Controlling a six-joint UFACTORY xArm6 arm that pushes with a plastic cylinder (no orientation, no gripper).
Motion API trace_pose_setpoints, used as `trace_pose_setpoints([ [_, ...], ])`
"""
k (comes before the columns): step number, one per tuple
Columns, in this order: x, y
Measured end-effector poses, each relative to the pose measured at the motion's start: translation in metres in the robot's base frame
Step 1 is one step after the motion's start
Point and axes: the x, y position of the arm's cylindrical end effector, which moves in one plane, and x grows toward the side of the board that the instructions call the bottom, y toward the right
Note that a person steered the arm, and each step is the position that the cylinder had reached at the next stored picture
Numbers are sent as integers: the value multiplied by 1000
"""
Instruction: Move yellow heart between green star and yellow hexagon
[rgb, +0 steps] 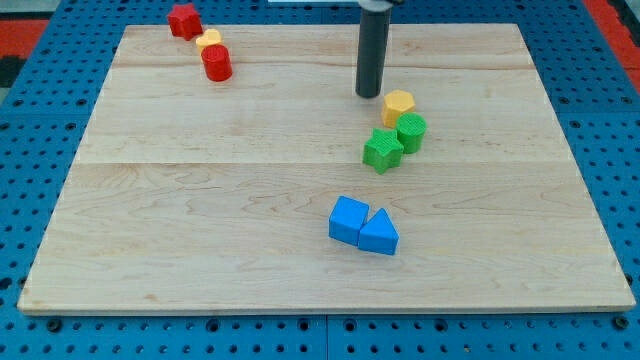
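Note:
The yellow heart (208, 41) lies at the view's top left, wedged between a red star-like block (184, 20) above it and a red cylinder (216, 63) below it. The yellow hexagon (398, 105) sits right of centre, touching a green cylinder (411, 131). The green star (382, 149) lies just below and left of them. My tip (369, 95) rests on the board just left of the yellow hexagon, far to the right of the yellow heart.
A blue cube (347, 219) and a blue triangular block (379, 233) sit together below centre. The wooden board (150, 220) ends on a blue pegboard surround on all sides.

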Motion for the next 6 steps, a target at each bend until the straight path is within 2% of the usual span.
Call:
trace_pose_setpoints([
  [1, -58, -15],
  [2, -97, -69],
  [3, -106, -146],
  [5, -83, -241],
  [6, -58, -257],
])
